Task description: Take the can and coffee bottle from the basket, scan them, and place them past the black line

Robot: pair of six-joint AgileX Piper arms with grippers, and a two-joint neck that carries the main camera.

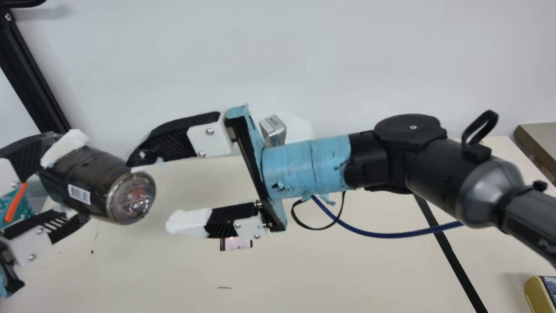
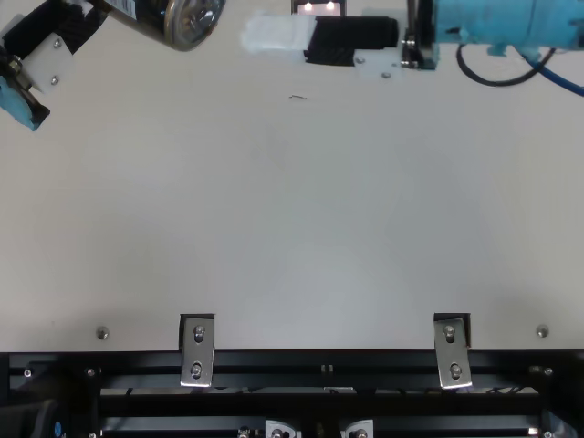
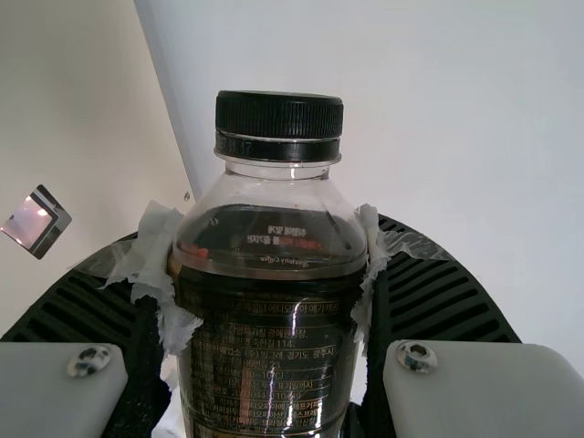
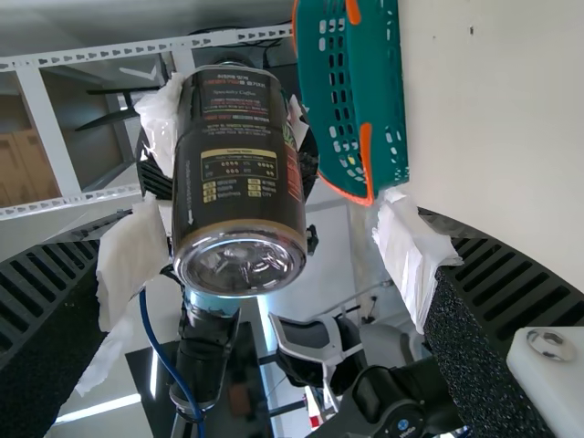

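Grips the coffee bottle [image 1: 97, 184] between both fingers of the left gripper [image 1: 74, 178]; holds the right gripper [image 1: 150, 193] spread wide near the bottle's base.

The right black ribbed claw [image 1: 150, 194], tipped with white padding [image 1: 187, 221], had white plastic blocks [image 1: 217, 145] and silver screws [image 1: 210, 131]; behind it were a light-blue wrist wrap [image 1: 295, 167], dark-blue cable [image 1: 378, 235] and black arm [image 1: 434, 174].

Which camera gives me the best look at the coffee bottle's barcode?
The main view: the barcode on the coffee bottle shows whole there, facing the camera. The top view catches part of it at the picture's edge. The wrist views show other sides: left, the cap and label print; right, the base and more print.
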